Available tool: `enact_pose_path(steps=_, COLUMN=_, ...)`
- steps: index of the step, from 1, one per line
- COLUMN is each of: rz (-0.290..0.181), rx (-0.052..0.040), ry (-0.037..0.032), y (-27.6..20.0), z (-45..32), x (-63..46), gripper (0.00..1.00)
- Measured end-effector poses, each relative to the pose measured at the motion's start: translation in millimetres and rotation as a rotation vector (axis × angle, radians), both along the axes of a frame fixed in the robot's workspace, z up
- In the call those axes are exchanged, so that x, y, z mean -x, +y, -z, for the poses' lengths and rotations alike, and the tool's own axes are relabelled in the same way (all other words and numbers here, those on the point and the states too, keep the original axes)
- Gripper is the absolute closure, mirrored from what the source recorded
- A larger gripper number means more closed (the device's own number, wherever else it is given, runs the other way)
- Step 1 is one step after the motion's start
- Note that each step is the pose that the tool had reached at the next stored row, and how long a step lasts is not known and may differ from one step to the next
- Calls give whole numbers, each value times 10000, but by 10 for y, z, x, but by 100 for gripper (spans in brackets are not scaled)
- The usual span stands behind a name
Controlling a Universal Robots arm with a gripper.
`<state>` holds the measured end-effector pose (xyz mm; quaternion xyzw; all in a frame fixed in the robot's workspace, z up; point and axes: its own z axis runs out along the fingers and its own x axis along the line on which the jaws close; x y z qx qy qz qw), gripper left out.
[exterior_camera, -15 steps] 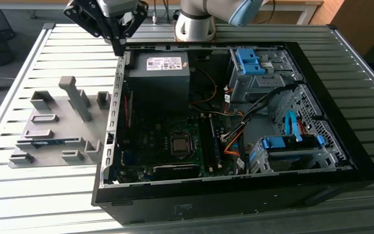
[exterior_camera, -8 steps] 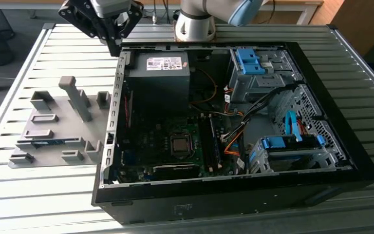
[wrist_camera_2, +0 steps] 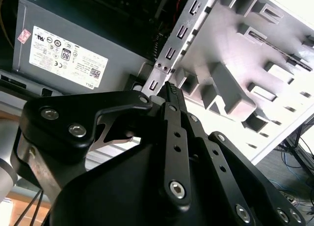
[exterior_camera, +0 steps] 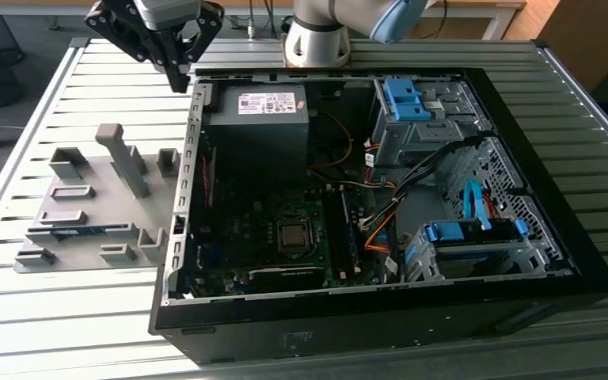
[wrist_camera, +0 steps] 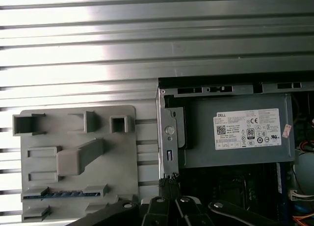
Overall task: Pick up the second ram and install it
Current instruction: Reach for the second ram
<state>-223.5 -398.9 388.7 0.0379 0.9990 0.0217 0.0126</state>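
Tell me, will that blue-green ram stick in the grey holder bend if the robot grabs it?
Probably stiff: the ram stick looks like a flat board. Likely light, being so thin. The grey holder slot hugs it, so sideways tugs might snag.

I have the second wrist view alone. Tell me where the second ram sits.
Observer: In the first wrist view the second ram lies in a slot of the grey holder, outside the case.
Operator: Place the gripper for me.
Observer: In the exterior view the gripper hangs shut by the case's corner near the power supply, apart from the holder.
Operator: Find the memory slots.
Observer: The memory slots run beside the processor socket, on the exterior view's right of it.
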Motion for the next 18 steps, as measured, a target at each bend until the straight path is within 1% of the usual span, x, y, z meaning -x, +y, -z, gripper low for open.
enact_pose_path(steps=6, rz=-1, rx=-1, ry=4, y=0, z=6, x=80, gripper=89)
enact_pose_path(steps=18, rz=-1, rx=0, ry=5, y=0, z=21, x=340, gripper=89)
